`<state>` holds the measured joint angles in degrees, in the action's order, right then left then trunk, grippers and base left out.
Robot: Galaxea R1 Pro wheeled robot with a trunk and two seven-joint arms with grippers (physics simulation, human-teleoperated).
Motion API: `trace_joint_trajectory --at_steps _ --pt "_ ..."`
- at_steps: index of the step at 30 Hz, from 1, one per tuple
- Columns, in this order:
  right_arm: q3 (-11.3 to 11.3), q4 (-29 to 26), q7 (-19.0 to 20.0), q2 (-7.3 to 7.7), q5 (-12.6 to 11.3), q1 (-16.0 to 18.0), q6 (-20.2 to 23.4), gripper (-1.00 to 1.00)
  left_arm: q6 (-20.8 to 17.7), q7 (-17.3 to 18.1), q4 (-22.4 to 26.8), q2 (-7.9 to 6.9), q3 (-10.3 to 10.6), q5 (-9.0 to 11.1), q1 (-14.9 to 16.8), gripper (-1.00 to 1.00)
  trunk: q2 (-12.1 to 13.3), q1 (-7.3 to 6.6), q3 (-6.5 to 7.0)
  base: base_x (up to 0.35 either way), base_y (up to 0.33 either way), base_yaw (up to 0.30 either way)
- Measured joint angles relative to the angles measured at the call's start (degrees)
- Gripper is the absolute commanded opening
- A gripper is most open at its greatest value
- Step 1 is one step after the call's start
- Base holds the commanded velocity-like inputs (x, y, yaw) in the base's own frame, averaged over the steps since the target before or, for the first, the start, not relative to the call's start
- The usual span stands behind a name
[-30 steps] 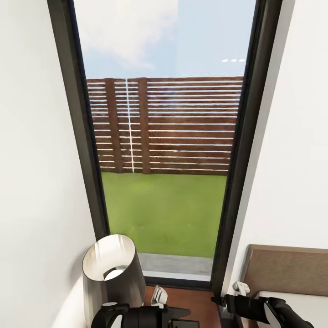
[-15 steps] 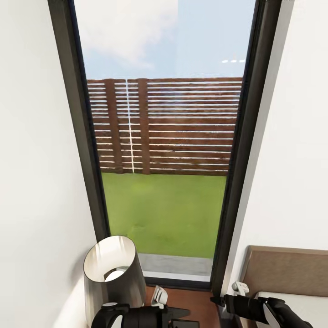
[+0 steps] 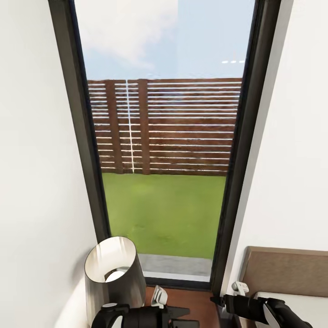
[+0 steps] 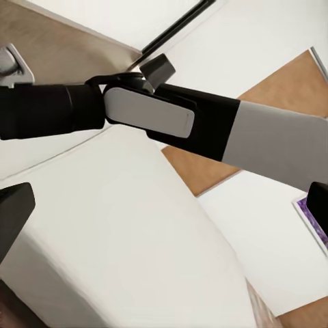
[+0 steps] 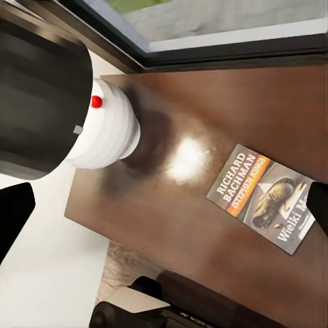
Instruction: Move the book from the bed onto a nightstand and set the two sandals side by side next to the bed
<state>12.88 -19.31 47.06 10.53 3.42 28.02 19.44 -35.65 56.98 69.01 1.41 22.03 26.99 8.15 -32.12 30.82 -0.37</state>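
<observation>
The book (image 5: 265, 197) lies flat on the dark reddish-brown nightstand (image 5: 205, 109), cover up, with an orange band and white lettering. My right gripper (image 5: 164, 212) hovers above that top, open, its black fingertips wide apart and clear of the book. In the head view the right gripper (image 3: 240, 288) sits between the nightstand (image 3: 196, 300) and the bed's headboard (image 3: 287, 271). My left gripper (image 3: 158, 296) hangs over the nightstand, open and empty; its wrist view looks across my right arm (image 4: 171, 116) to the light-grey mattress (image 4: 123, 225). The sandals are out of view.
A table lamp with a dark shade (image 3: 111, 269) and a white base (image 5: 102, 133) stands on the nightstand's left part. A tall dark-framed window (image 3: 164, 136) rises straight behind, with white walls on both sides.
The head view has crept very slightly; the arms, the book and the lamp hold still.
</observation>
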Motion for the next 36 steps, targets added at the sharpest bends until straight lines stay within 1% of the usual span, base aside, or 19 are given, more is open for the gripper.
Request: trace_joint_trajectory --at_steps 12,18,23,30,31,36 --pt "0.0 0.1 0.0 -0.1 0.0 0.0 -0.3 1.0 0.4 -0.1 -0.1 0.03 0.0 0.0 0.0 1.0 4.8 -2.64 2.14 0.0 0.0 0.0" --pt "0.0 0.1 0.0 -0.12 0.0 0.0 -0.3 1.0 0.5 -0.1 -1.0 0.13 0.0 0.0 0.0 1.0 7.2 -3.96 3.22 0.0 0.0 0.0" --pt "0.0 0.2 -0.3 -0.12 0.0 0.0 -0.4 1.0 1.3 -0.1 -1.4 0.19 0.0 0.0 0.0 1.0 9.2 -5.06 4.12 0.0 0.0 0.0" --pt "-0.1 0.3 -3.3 -0.23 0.0 0.0 -2.8 1.0 2.0 -0.2 -1.7 0.24 0.0 0.0 0.0 1.0 9.2 -5.06 4.12 0.0 0.0 0.0" --pt "-0.1 0.3 -3.3 -0.23 0.0 0.0 -2.8 1.0 2.0 -0.2 -1.7 0.25 0.0 0.0 0.0 1.0 9.2 -5.06 4.12 0.0 0.0 0.0" --pt "-0.2 0.4 -5.8 -0.35 -0.1 0.0 -3.6 1.0 2.1 -0.2 -1.7 0.26 0.0 0.0 0.0 1.0 9.2 -5.06 4.12 0.0 0.0 0.0"
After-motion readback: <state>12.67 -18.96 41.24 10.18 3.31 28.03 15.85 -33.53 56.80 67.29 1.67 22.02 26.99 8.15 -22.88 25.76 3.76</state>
